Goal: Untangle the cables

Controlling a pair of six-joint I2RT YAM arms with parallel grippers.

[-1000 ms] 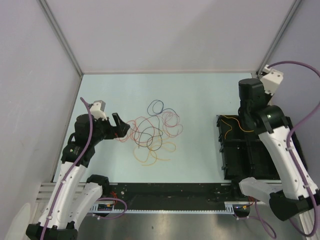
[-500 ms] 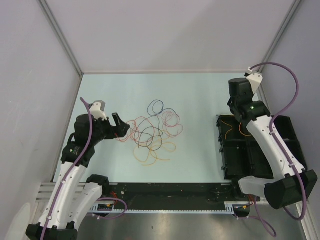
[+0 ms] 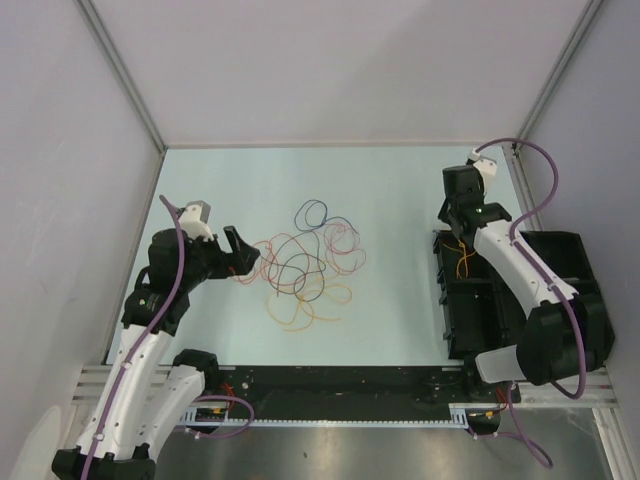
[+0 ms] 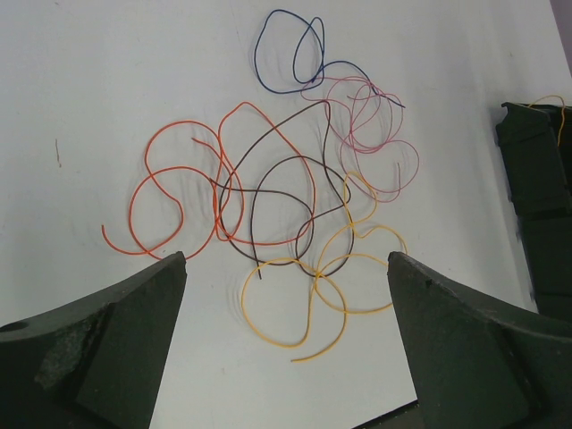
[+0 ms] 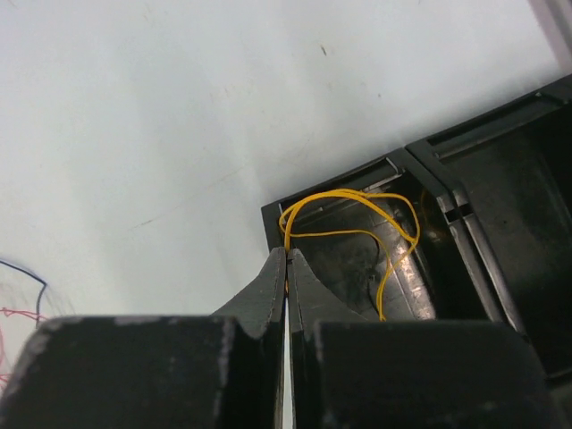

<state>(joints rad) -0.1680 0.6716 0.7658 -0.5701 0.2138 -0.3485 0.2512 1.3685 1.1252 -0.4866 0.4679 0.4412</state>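
The right arm has swung from above the tray (image 3: 445,300) toward its far left corner, and the loose yellow cable (image 5: 344,191) has come along. The left arm has not shifted, and neither has the tangle (image 3: 300,265).

The right tool (image 5: 286,259) is pressed together, and the yellow cable runs straight into the slit between its tips, so it looks pinched there. Its loop hangs into the tray's far left compartment, with the tool just over that corner's rim. I judge that one cable is already separated and is being delivered; letting go would drop it in or across the rim.

The left tool (image 4: 281,268) is spread wide and holds nothing. It hovers at the tangle's left edge, over the tabletop (image 4: 107,71).

The other cables lie mid-tabletop, well apart from the tray. They are thin, limp wires lying in flat curls:
- a red one (image 4: 147,174) on the left
- a dark one (image 4: 268,165) crossing it in the middle
- a blue one (image 4: 277,54) at the far side
- a pink one (image 4: 375,134) on the right
- an orange-yellow one (image 4: 295,304) at the near side

They overlap at many crossings. The tabletop is smooth, pale and matte. The tray is hard black plastic, split by ribs into compartments.
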